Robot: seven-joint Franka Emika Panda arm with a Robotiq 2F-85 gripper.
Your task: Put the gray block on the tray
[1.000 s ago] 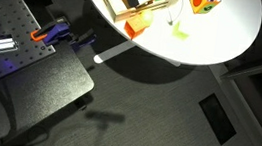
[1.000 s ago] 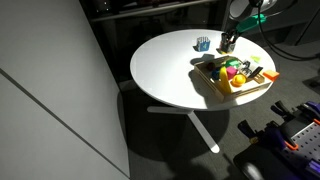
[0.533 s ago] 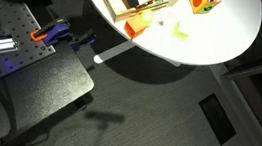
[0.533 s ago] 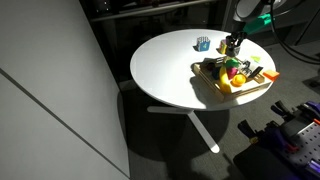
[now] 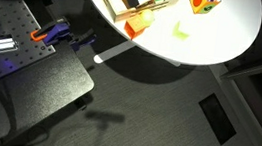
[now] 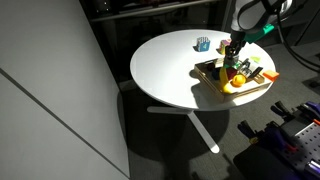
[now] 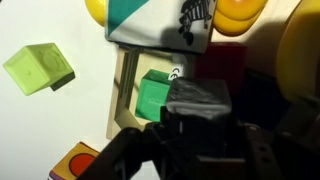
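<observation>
fingers pinch gray block | over tray | green block beside | pale-green block outside

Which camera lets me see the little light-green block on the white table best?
The wrist view: the small pale-green block looks big there, lying on the round white table beside the light-wood tray. In an exterior view it is only a tiny dot; where the whole table shows, I can still find it.
</observation>
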